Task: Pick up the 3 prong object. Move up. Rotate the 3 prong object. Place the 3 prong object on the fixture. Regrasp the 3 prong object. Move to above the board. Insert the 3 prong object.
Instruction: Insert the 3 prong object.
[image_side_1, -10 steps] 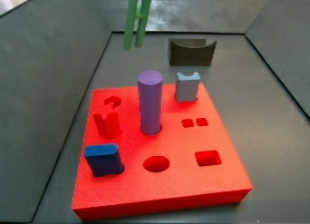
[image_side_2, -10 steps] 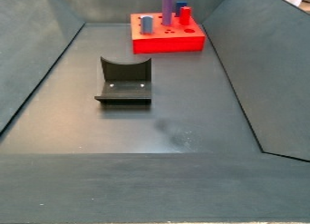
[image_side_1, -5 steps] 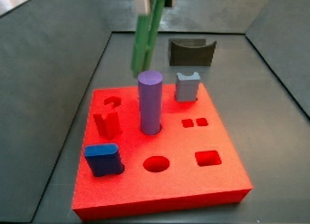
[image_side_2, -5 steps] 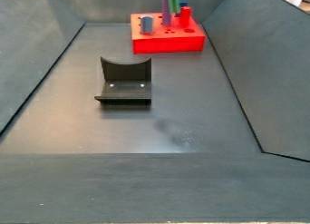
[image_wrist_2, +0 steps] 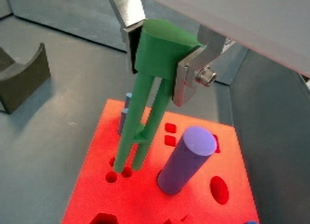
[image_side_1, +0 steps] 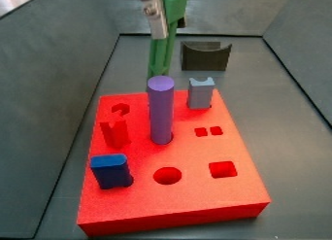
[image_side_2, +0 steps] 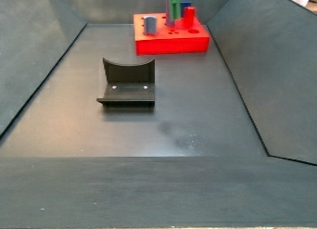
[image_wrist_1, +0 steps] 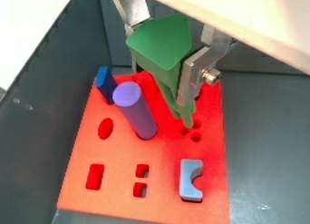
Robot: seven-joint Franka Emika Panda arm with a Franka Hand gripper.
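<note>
While your gripper (image_wrist_2: 164,55) hangs over the flat red board (image_wrist_2: 100,179), clamped on one green three-prong plastic piece (image_wrist_2: 148,101), its prongs sit beside one purple cylinder (image_wrist_2: 189,159); the dark fixture (image_side_2: 126,82) stands apart.

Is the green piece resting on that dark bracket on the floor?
No, the end effector holds the 3 prong object above the board; the fixture is bare.

Both wrist views close, looking down past the claw (image_wrist_2: 164,60) onto the board (image_wrist_1: 164,169), one side view near the board (image_side_1: 195,200), another far behind the fixture (image_side_2: 126,82)
</note>
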